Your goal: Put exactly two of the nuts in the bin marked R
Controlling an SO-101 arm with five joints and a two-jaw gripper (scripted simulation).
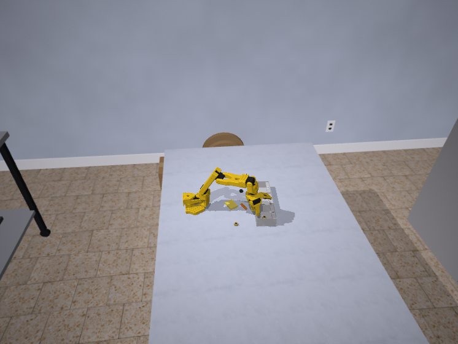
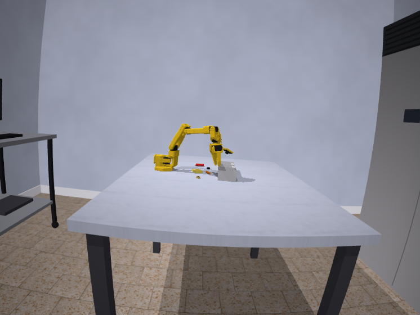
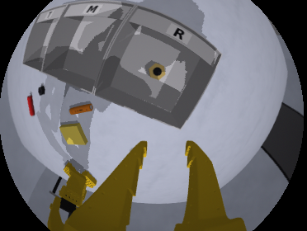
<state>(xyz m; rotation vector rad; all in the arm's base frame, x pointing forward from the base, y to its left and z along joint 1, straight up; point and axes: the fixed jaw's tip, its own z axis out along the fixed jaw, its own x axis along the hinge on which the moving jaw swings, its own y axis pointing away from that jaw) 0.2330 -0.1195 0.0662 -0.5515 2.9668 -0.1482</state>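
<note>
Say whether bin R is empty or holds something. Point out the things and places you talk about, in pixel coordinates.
Not empty: the wrist view shows one nut (image 1: 264,217) (image 3: 150,73) inside bin R (image 1: 266,222) (image 3: 200,74).
</note>
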